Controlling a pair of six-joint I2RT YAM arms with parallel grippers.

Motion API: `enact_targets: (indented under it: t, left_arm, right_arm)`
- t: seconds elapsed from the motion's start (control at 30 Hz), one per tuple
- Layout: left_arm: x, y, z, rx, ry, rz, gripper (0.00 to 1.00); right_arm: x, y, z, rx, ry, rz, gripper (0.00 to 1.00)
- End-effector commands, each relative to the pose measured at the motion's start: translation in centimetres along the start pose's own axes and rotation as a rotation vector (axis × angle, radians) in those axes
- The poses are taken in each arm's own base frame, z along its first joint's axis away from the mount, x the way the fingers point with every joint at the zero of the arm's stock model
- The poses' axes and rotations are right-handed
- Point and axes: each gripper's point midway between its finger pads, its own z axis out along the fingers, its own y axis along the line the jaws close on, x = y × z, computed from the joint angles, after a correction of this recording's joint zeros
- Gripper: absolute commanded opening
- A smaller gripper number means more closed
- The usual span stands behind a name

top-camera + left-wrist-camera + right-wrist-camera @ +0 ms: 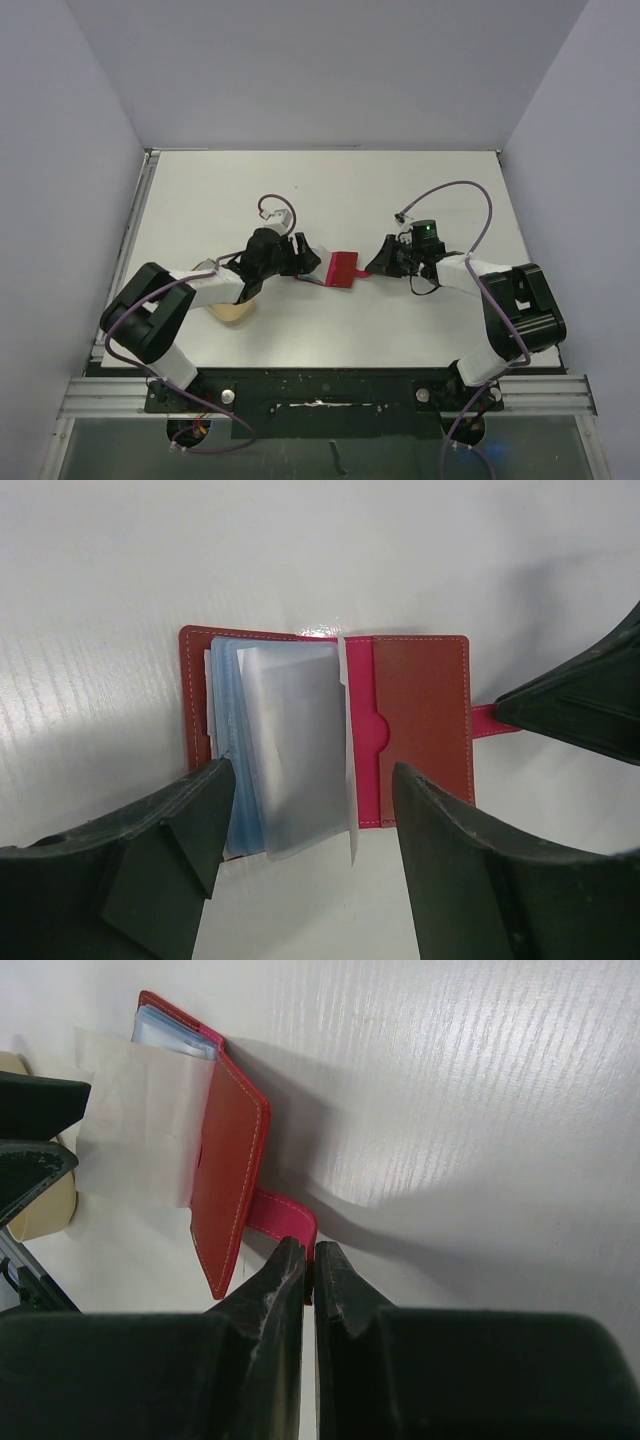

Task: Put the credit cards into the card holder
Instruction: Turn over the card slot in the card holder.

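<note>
The red card holder (344, 268) lies open on the white table between my two grippers. In the left wrist view (420, 720) its clear sleeves stand up, with pale blue cards (232, 730) stacked on its left half. My left gripper (310, 825) is open, its jaws straddling the near edge of the sleeves without touching. My right gripper (310, 1260) is shut on the holder's pink snap tab (285, 1215). The holder's flap (228, 1175) tilts up in the right wrist view, with blue cards (172, 1032) behind it.
A tan oval dish (232, 310) sits under my left arm, near the front left; its edge shows in the right wrist view (40, 1210). Grey walls enclose the table on three sides. Purple cables loop over both arms.
</note>
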Motion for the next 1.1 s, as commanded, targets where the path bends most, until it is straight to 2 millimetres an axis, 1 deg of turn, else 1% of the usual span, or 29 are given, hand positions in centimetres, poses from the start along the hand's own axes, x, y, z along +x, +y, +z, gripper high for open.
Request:
enact_targets:
  t: [0.0, 0.2, 0.37, 0.53, 0.7, 0.83, 0.93, 1.07]
  left_arm:
    - [-1.7, -1.4, 0.6, 0.066, -0.064, -0.007, 0.62]
    - [-1.4, -1.6, 0.7, 0.087, -0.059, -0.017, 0.62]
    - [-0.2, -1.2, 1.2, 0.073, -0.029, -0.029, 0.62]
    - [0.2, -1.1, 1.6, 0.071, -0.016, -0.039, 0.62]
    - [-0.2, -2.2, 1.4, 0.109, -0.021, -0.050, 0.59]
    - [-0.4, -3.5, 1.0, 0.168, -0.017, -0.069, 0.55]
    - [-0.4, -4.4, 0.9, 0.205, -0.012, -0.082, 0.51]
    - [-0.2, -5.3, 0.8, 0.244, -0.001, -0.096, 0.48]
  right_arm:
    - [-1.8, 1.2, -0.4, -0.042, -0.062, -0.040, 0.00]
    - [-1.7, 1.1, -0.2, -0.044, -0.058, -0.042, 0.00]
    - [-1.8, 1.1, -0.2, -0.044, -0.059, -0.040, 0.00]
    - [-1.8, 1.2, -0.2, -0.045, -0.060, -0.042, 0.00]
    - [-1.8, 1.1, -0.1, -0.042, -0.058, -0.043, 0.00]
    - [-1.7, 1.0, 0.0, -0.041, -0.056, -0.039, 0.00]
    - [-1.7, 1.0, 0.0, -0.043, -0.056, -0.038, 0.00]
    - [-1.6, 1.0, 0.0, -0.044, -0.053, -0.037, 0.00]
